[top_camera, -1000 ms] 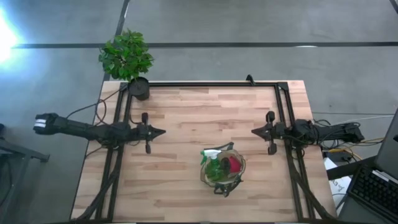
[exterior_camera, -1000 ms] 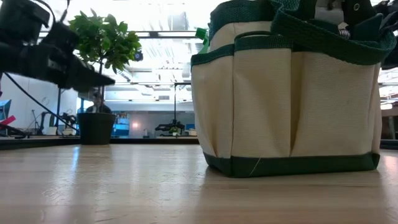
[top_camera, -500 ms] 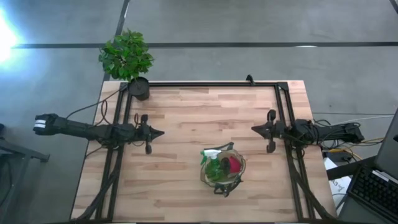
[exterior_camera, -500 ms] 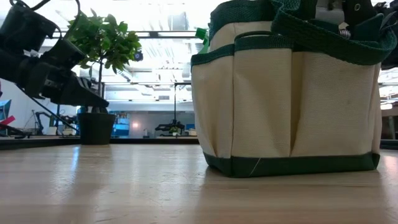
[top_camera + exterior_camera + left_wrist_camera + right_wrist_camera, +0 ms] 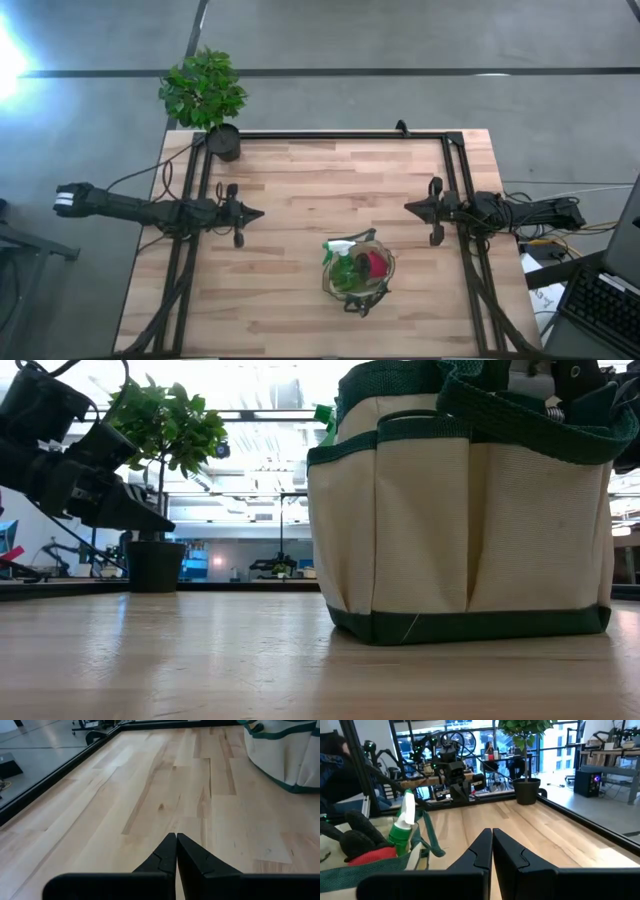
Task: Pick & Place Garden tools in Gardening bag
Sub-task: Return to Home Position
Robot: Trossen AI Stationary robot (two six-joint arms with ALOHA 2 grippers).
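Tools lie gathered inside the gardening bag (image 5: 358,296), which stands upright on the wooden table (image 5: 320,180), between the 2 arms and toward the table edge opposite the plant (image 5: 203,88). From above we see a green spray bottle (image 5: 345,270) in the bag with its white head pointing up and out. The red-and-black gloves (image 5: 377,264) sit just beside it, also inside the rim.

In the low view the bag (image 5: 460,510) fills much of the picture, tan panels over a dark green base band, with its green handles looped over the top. What else lies inside it we cannot tell.

We find the left gripper (image 5: 258,212) above the left side of the table, well apart from the bag and pointing toward the middle. Its wrist view shows the 2 fingers pressed together, holding nothing, with bare wood beneath the tips (image 5: 176,837) and the bag (image 5: 285,755) off to one side.

We find the right gripper (image 5: 408,209) mirrored on the right side, also pointing inward, near the bag but apart from it. Its fingers are likewise pressed together and empty (image 5: 492,832). Past them the spray bottle (image 5: 402,827) and the gloves (image 5: 370,854) rest in the bag's mouth.

The plant stands in its black pot (image 5: 224,142) at the far left corner of the table.
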